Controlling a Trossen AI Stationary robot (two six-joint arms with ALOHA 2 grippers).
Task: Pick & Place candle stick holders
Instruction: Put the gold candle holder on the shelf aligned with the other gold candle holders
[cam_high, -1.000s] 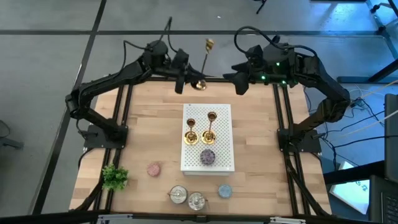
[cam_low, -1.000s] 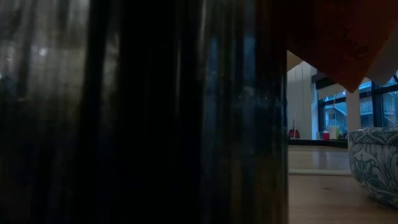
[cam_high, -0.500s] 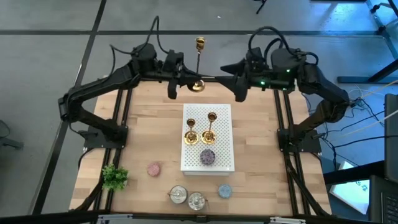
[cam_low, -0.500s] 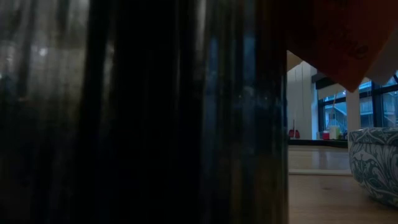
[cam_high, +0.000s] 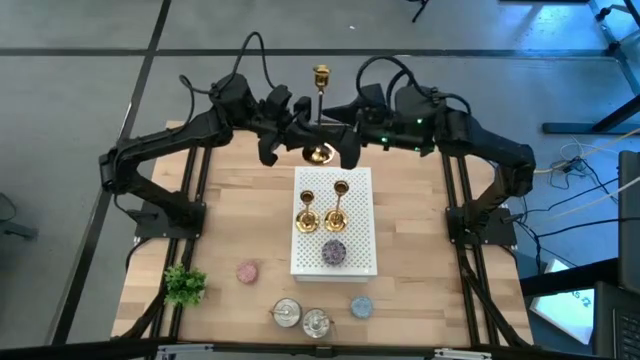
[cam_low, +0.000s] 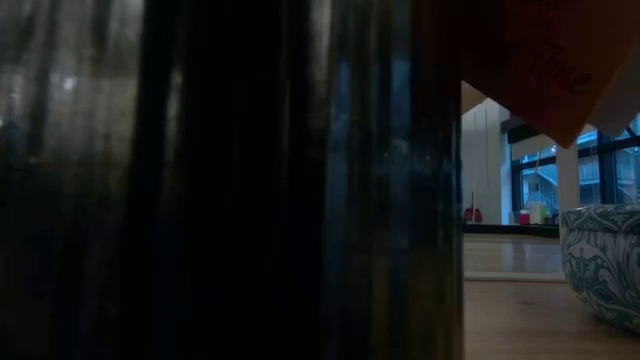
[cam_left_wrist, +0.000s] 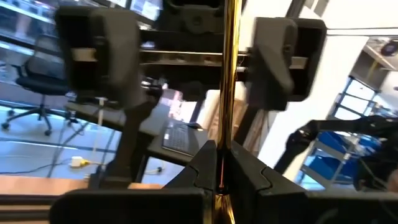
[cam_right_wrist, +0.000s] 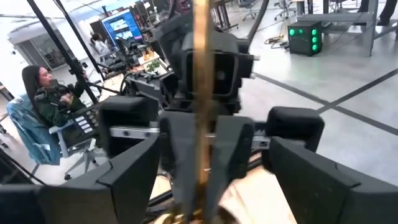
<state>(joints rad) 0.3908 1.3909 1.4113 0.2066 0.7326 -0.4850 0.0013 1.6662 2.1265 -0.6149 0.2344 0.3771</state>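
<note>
A gold candlestick stands upright in the air over the table's far edge, with its cup up and its flared base down. My left gripper is shut on its stem. My right gripper is open, and its fingers stand on either side of the same stem without touching it. Two more gold candlesticks stand on their bases on a white perforated board. My left gripper pinches the candlestick's thin stem between its two fingers, low on the stem, above the base. The fingers come level from the table's left side and lie across the stem. The candlestick is upright and lifted clear of the table.
A purple disc lies on the board. Near the front edge are a pink disc, a blue disc, two glass pots and a small green plant. A dark thing blocks most of the low view, beside a patterned bowl.
My left gripper has carried the candlestick toward the table's near edge and turned it from tilted to upright. My right gripper, open, has moved toward the table's left edge until its fingers stand on either side of the stem.
</note>
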